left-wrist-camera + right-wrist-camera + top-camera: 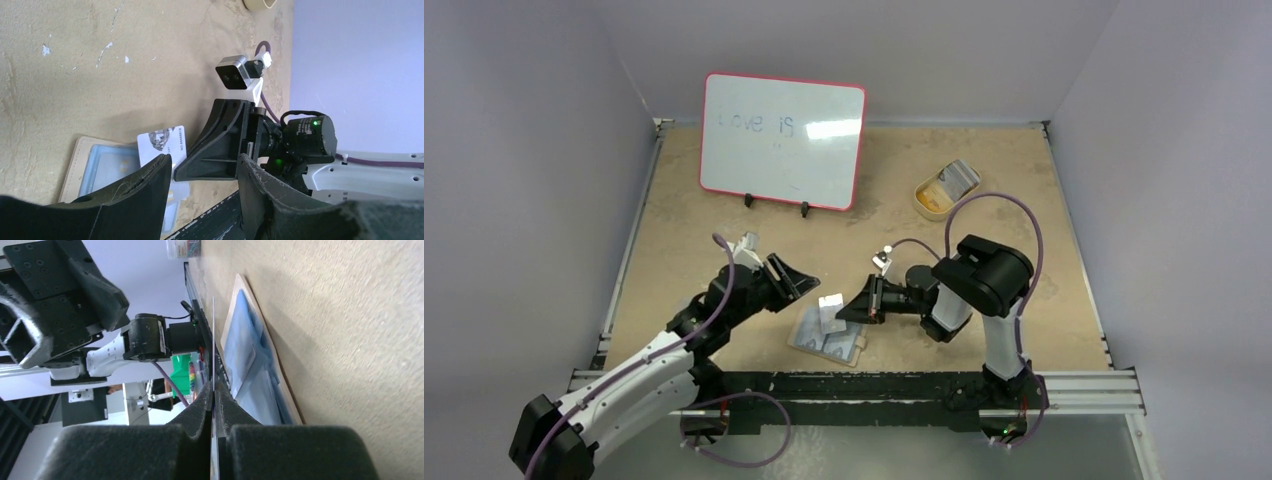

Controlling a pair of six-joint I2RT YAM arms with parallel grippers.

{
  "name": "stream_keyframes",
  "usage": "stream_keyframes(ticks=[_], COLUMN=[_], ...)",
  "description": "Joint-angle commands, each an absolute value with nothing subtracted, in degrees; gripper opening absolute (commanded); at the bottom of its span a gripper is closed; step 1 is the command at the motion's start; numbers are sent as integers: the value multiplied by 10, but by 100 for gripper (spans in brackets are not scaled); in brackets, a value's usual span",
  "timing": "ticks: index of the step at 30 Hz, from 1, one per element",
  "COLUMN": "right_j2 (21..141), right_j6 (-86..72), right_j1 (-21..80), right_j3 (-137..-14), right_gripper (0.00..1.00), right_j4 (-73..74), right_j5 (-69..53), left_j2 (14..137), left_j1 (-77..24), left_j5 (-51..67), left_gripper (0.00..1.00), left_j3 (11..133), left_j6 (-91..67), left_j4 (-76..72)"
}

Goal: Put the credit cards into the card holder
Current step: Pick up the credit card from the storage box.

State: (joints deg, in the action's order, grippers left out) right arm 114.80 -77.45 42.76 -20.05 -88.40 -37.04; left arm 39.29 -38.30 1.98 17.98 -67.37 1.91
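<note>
The card holder [829, 342] lies open on the table near the front edge, its bluish pockets facing up [102, 165] [247, 347]. My right gripper [844, 311] [213, 389] is shut on one credit card [831, 305], holding it on edge just above the holder. The left wrist view shows that card [161, 144] as pale with a picture and a number; the right wrist view shows it [213, 335] edge-on as a thin line. My left gripper [802, 285] [205, 162] hovers open to the left of the card, with nothing between its fingers.
A tan oval dish [936, 192] holding more cards sits at the back right. A red-rimmed whiteboard [782, 140] stands at the back. The black front rail [874, 385] runs just below the card holder.
</note>
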Motion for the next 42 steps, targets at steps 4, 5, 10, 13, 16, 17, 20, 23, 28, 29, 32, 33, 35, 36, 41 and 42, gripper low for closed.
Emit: stream_keyframes(ticks=[4,5,10,13,16,17,20,23,28,29,32,33,35,36,41,42], right_j2=[1097,1093,1080,1074,1073,1072,1068,1064,1064,1063,1060,1060,1061,1062,1061,1060], right_j6=[-802,-802,-807,-809,-814,-815,-816,-818,-823,-824,-826,-826,-826,-828,-830,-829], right_j1=[433,433,434,435,435,435,435,435,437,437,437,437,437,437,437,437], right_j3=[-186,-186,-191,-195,-196,-196,-194,-195,-199,-201,-200,-199,-199,-199,-205,-206], right_gripper=[2,2,3,4,5,5,6,6,6,6,6,6,7,7,7,7], right_j4=[-1175,-1175,-1174,-1175,-1175,-1175,-1175,-1175,-1175,-1175,-1173,-1171,-1170,-1170,-1168,-1166], right_j5=[-369,-369,-370,-370,-366,-366,-363,-360,-360,-360,-360,-360,-360,-359,-359,-359], left_j2=[414,413,426,444,455,457,458,460,477,481,485,484,483,483,487,486], left_j1=[-381,-381,-381,-381,-381,-381,-381,-381,-381,-381,-381,-381,-381,-381,-381,-381], left_j5=[27,30,53,76,85,85,83,83,82,81,81,77,72,69,68,68], left_gripper=[50,50,51,47,45,45,46,48,49,49,50,50,50,50,51,51], left_j3=[186,183,175,163,149,147,144,144,148,150,154,156,163,169,191,191], left_j6=[-667,-673,-698,-717,-728,-728,-725,-722,-715,-712,-708,-706,-701,-698,-691,-692], left_j4=[12,3,-36,-81,-108,-109,-103,-103,-96,-91,-79,-71,-53,-42,-8,-7])
